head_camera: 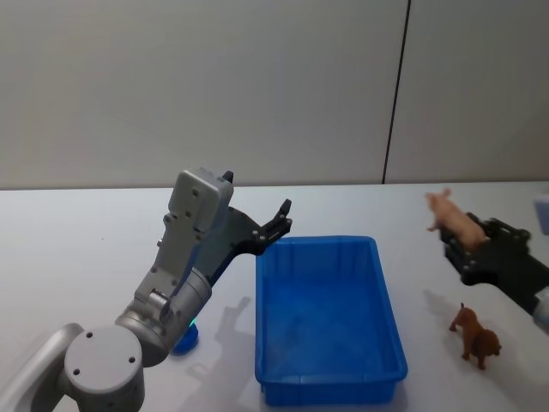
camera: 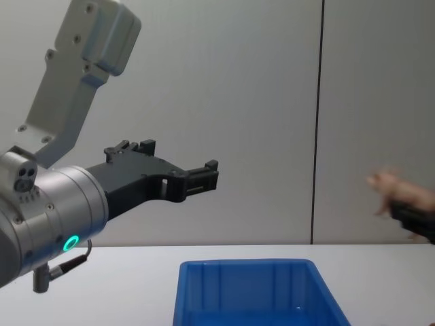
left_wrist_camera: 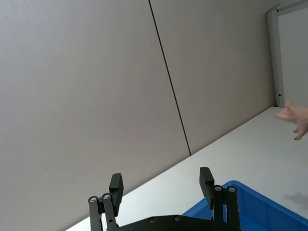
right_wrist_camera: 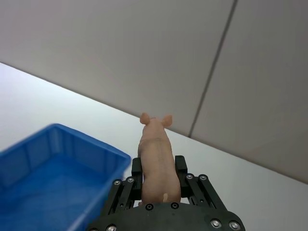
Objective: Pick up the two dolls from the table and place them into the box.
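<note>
Surface (head_camera: 77, 232), plain white, carries the blue box (head_camera: 326, 326) at lower centre of the head view. Over the box's upper-left corner the left pincer (left_wrist_camera: 161, 182) hangs spread wide and empty. At the right edge the right pincer (head_camera: 472, 245) is clamped on a pink pig doll (head_camera: 453, 219), held aloft. Below it a brown animal doll (head_camera: 476, 336) stands on the surface, right of the box.
</note>
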